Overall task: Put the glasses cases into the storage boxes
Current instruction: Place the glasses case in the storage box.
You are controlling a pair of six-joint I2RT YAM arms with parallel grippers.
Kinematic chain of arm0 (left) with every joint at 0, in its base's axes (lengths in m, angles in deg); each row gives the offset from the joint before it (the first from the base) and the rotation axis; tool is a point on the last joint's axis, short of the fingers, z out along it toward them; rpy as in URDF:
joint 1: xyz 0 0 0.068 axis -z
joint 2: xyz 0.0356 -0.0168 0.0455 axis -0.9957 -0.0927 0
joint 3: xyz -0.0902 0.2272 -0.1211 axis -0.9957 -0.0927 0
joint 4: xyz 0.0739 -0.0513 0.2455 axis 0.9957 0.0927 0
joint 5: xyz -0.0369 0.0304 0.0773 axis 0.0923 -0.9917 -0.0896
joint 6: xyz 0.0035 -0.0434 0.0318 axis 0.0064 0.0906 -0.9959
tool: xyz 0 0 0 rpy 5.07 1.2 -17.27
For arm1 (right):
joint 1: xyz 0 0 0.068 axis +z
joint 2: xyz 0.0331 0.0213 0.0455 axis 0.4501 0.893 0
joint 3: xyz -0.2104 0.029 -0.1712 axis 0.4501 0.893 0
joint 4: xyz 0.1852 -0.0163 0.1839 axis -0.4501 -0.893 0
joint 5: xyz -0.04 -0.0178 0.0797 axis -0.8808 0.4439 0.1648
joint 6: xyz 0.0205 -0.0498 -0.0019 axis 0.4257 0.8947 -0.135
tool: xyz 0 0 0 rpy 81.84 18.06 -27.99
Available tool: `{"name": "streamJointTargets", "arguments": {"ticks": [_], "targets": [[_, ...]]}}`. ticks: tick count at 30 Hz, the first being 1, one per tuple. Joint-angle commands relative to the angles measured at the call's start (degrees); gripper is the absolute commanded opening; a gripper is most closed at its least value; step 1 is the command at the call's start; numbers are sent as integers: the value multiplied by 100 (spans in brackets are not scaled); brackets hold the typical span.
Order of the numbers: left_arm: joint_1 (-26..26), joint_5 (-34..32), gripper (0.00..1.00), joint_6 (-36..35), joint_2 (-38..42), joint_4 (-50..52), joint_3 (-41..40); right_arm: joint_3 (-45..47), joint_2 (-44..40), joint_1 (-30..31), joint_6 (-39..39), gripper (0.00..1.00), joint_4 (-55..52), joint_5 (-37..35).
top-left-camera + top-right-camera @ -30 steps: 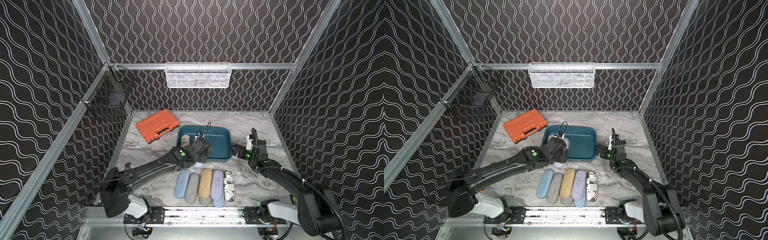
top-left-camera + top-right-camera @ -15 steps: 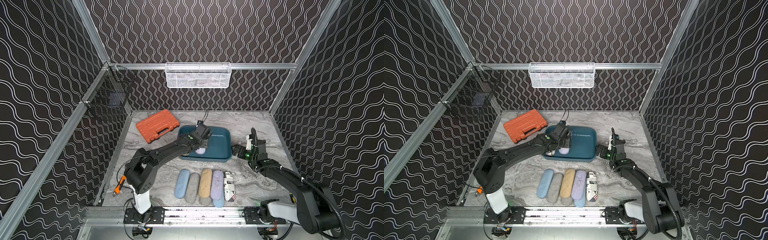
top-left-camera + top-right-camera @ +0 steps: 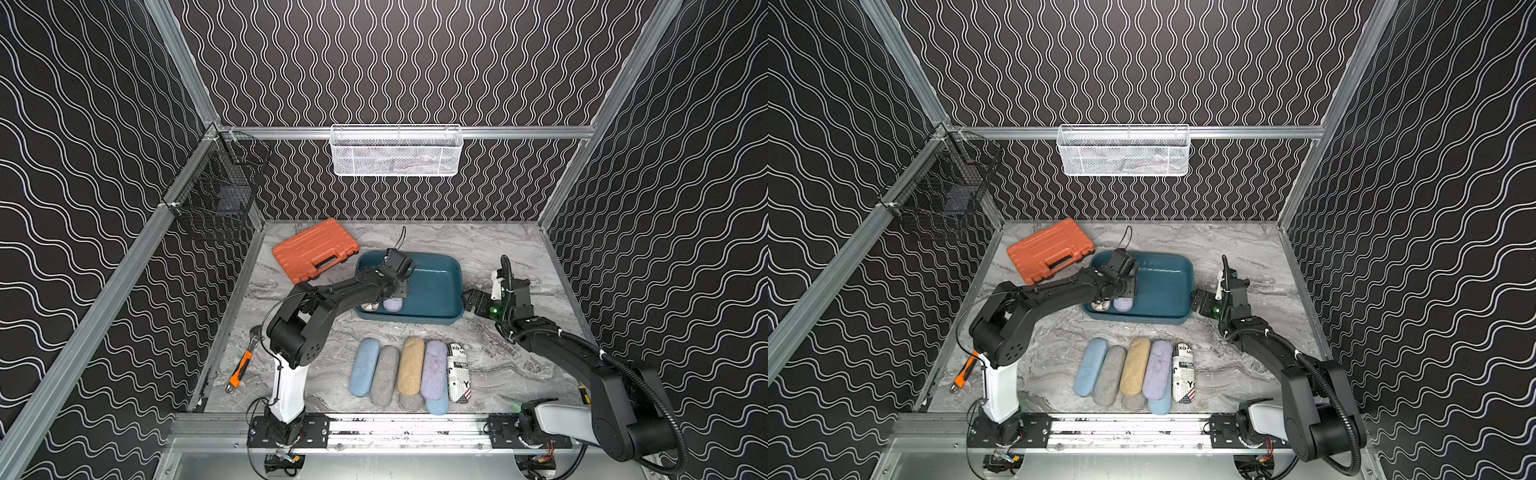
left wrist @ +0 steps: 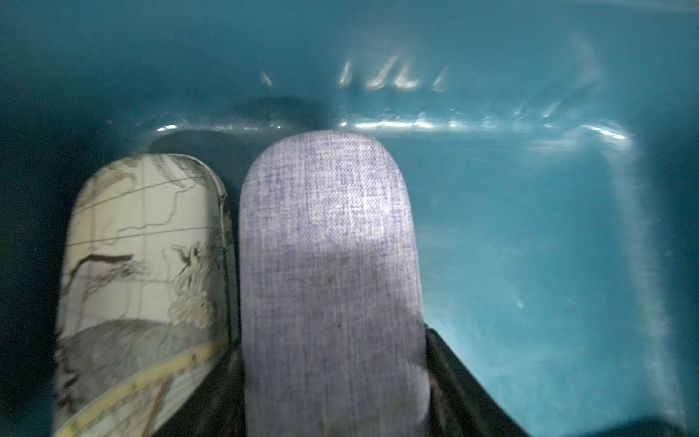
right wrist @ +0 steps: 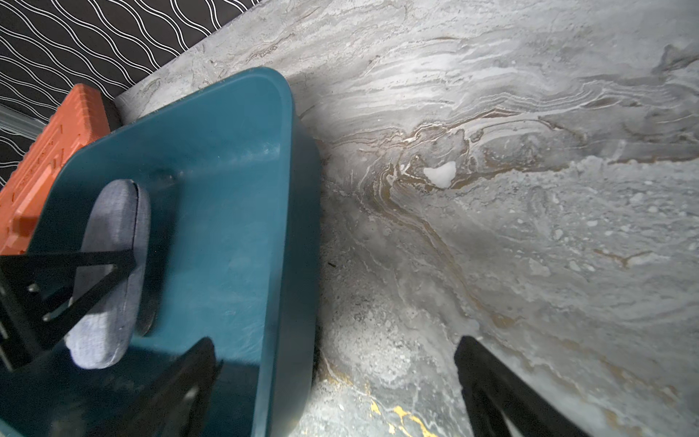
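left end effector (image 3: 394,294): pinches lavender case (image 4: 329,265) in teal tray (image 3: 432,291), snug beside map-printed case (image 4: 143,265), likely saving room | right end effector (image 3: 473,300): spread, beside tray

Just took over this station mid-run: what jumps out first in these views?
The left gripper, down inside the teal tray, grips a lavender case beside a map-printed case lying there. Near the front edge of the table a tight row of cases waits, and the right gripper hangs open at the tray's right edge.
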Motion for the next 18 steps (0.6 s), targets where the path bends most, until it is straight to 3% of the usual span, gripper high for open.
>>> {"name": "streamJointTargets", "arguments": {"ticks": [1,18], "targets": [[-42,99,62,17,-84,-306,28,-54,52,0,33,100,170,-35],[-92,-237,67,-7,-164,82,181,-106,194,-6,62,100,140,-64]]}}
